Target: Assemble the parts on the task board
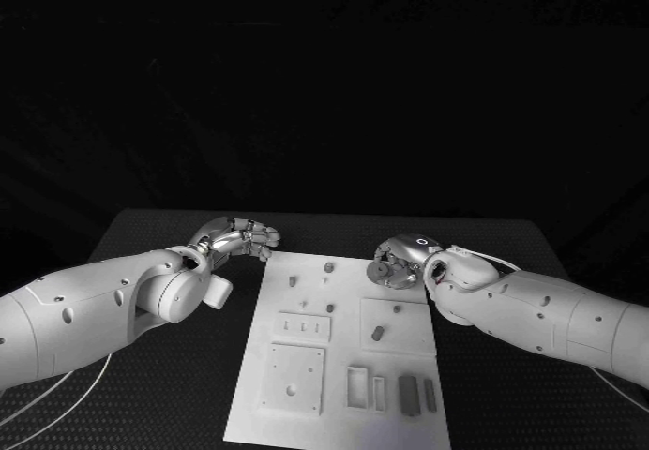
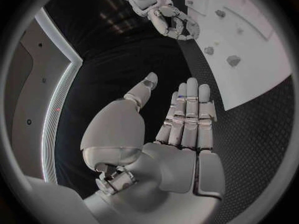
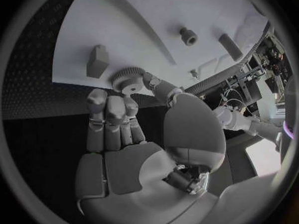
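The white task board (image 1: 345,412) lies in the middle of the black table. My right hand (image 1: 401,262) hovers over the board's far right corner and pinches a small toothed gear (image 3: 127,79) between thumb and fingers; the gear (image 1: 382,272) faces the board. My left hand (image 1: 238,236) hangs beside the board's far left corner, off the board, its fingers (image 2: 190,114) stretched out and holding nothing. Small pegs (image 1: 329,268) stand in the far part of the board (image 3: 143,15), and a small block (image 3: 97,60) stands close to the held gear.
On the near half of the board sit a slotted plate (image 1: 306,326), a square plate (image 1: 295,375) and several upright rectangular pieces (image 1: 409,394). A short peg (image 1: 379,332) stands in a square field at mid-right. Black table mat (image 1: 514,412) borders the board on both sides.
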### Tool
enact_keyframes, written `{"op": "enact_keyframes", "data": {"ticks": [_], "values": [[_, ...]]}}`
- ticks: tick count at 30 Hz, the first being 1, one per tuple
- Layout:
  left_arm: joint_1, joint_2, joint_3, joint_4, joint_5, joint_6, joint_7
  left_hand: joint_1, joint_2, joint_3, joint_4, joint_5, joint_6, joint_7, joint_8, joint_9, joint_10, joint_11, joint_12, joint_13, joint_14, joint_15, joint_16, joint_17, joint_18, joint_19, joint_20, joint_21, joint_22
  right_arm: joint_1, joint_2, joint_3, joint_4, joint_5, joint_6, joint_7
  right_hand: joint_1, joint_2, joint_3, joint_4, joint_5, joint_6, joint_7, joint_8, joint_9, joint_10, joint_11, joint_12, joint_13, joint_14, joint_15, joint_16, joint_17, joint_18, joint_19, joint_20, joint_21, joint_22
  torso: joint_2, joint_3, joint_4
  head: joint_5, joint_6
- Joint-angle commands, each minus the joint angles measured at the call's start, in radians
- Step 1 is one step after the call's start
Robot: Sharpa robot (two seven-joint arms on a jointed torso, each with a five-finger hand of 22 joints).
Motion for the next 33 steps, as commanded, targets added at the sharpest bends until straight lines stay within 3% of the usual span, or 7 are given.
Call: {"op": "enact_keyframes", "data": {"ticks": [1, 16, 20, 28, 33], "values": [[0.0, 0.002, 0.001, 0.001, 0.001, 0.012, 0.007, -0.012, 0.002, 0.001, 0.004, -0.001, 0.0, 0.0, -0.006, 0.001, 0.005, -0.001, -0.004, 0.002, 0.004, 0.0, 0.0, 0.001, 0.013, -0.001, -0.003, 0.007, 0.014, -0.006, -0.002, -0.004, -0.004, 0.013, 0.051, 0.012, 0.003, 0.012, 0.01, -0.002, 0.013, 0.026, 0.019, 0.005, 0.0, -0.047, -0.002, -0.005, 0.002, -0.006, -0.001, -0.004, 0.001, 0.063, -0.008, 0.002, 0.004, 0.016, 0.0, -0.0004, 0.0001, 0.0, -0.002], [0.0, 0.003, 0.001, -0.002, 0.01, 0.016, 0.007, -0.012, 0.002, 0.002, 0.004, -0.001, 0.0, 0.0, -0.006, 0.001, 0.005, -0.001, -0.005, 0.002, 0.004, 0.0, 0.0, 0.001, 0.013, -0.001, -0.003, 0.007, 0.014, -0.006, -0.002, -0.004, -0.014, 0.046, 0.103, 0.026, -0.017, 0.028, 0.018, -0.009, 0.064, 0.016, 0.016, 0.0, -0.006, -0.051, -0.004, -0.009, 0.003, -0.011, -0.003, -0.006, 0.003, 0.063, -0.015, 0.007, 0.006, 0.017, -0.001, -0.0011, 0.0007, -0.003, -0.002], [0.0, 0.002, 0.001, -0.002, 0.012, 0.015, 0.006, -0.015, 0.002, 0.001, 0.005, -0.001, 0.0, 0.0, -0.007, 0.002, 0.004, -0.001, -0.005, 0.002, 0.004, 0.0, -0.001, 0.001, 0.012, -0.001, -0.003, 0.007, 0.014, -0.006, -0.004, -0.004, -0.014, 0.049, 0.105, 0.029, -0.035, 0.034, 0.018, -0.007, 0.113, 0.006, 0.015, -0.003, -0.008, -0.053, -0.006, -0.011, 0.004, -0.013, -0.005, -0.007, 0.004, 0.063, -0.018, 0.009, 0.007, 0.017, 0.0, -0.0012, 0.0008, -0.004, -0.002], [0.0, 0.003, 0.001, -0.003, 0.012, 0.015, 0.005, -0.014, 0.003, 0.002, 0.005, -0.001, -0.001, 0.001, -0.007, 0.002, 0.004, -0.001, -0.005, 0.002, 0.004, 0.0, -0.001, 0.002, 0.013, -0.001, -0.003, 0.007, 0.013, -0.006, -0.006, -0.004, -0.015, -0.007, 0.074, 0.047, -0.019, 0.016, 0.014, -0.037, 0.118, 0.006, 0.013, -0.001, -0.008, -0.052, -0.007, -0.01, 0.006, -0.013, -0.006, -0.006, 0.005, 0.063, -0.018, 0.006, 0.01, 0.017, 0.0, -0.0008, 0.0002, -0.004, -0.004], [0.0, 0.004, 0.001, -0.004, 0.012, 0.015, 0.006, -0.013, 0.002, 0.002, 0.004, -0.001, -0.002, 0.002, -0.008, 0.002, 0.004, 0.0, -0.006, 0.002, 0.004, 0.0, -0.001, 0.002, 0.013, -0.001, -0.003, 0.007, 0.013, -0.006, -0.005, -0.004, -0.018, -0.032, 0.07, 0.057, 0.011, 0.008, 0.013, -0.063, 0.076, 0.015, 0.01, 0.007, -0.006, -0.047, -0.01, -0.01, 0.007, -0.01, -0.008, -0.006, 0.005, 0.063, -0.016, 0.004, 0.012, 0.016, 0.0, -0.0007, 0.001, -0.006, -0.004]]}}
